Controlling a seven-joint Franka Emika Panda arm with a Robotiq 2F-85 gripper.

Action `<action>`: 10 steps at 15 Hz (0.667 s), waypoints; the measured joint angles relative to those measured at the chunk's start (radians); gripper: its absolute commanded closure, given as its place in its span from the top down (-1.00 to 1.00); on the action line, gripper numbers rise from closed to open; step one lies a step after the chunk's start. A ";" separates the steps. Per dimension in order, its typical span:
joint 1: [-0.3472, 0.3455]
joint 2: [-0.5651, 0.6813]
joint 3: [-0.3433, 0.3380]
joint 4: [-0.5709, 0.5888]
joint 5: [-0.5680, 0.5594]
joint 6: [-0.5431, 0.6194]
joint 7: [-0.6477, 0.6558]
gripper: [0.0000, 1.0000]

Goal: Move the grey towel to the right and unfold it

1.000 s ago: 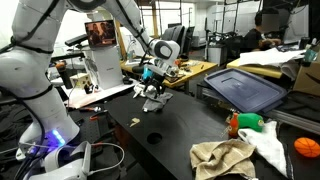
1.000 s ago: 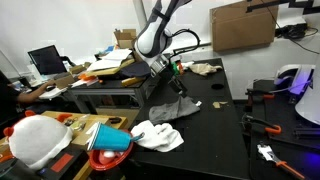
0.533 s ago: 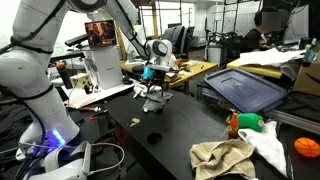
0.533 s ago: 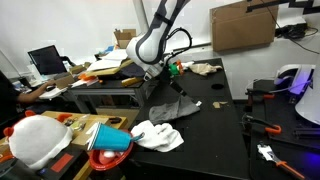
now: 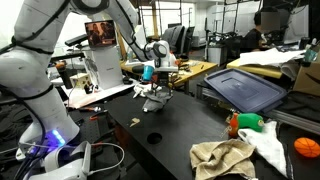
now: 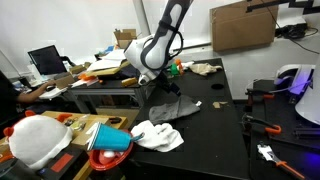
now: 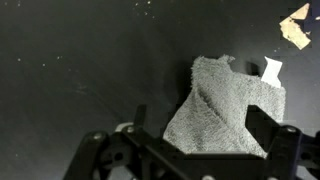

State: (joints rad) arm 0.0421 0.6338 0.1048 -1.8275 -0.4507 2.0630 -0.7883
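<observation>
Jaws apart, my claw [image 7: 200, 122] hangs over the grey towel [image 7: 235, 100] lying folded on the black table [image 7: 70, 60]. Pinching only its top layer could let it slip loose when I drag right.

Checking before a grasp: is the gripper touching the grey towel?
Apart. Wrist view: the open gripper hangs above the grey towel, which lies flat on the table.

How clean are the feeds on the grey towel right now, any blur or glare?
Wrist view: the grey towel is sharp, evenly lit, no glare. In both exterior views it is small, soft and low-contrast against the black table.
</observation>
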 measured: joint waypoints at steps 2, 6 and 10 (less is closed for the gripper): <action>-0.016 0.014 0.003 0.001 0.009 0.039 -0.095 1.00; -0.062 0.030 0.021 0.002 0.097 0.046 -0.272 1.00; -0.087 0.033 0.030 0.002 0.205 0.009 -0.365 0.50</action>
State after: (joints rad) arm -0.0451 0.6670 0.1346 -1.8256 -0.2462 2.0722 -1.1530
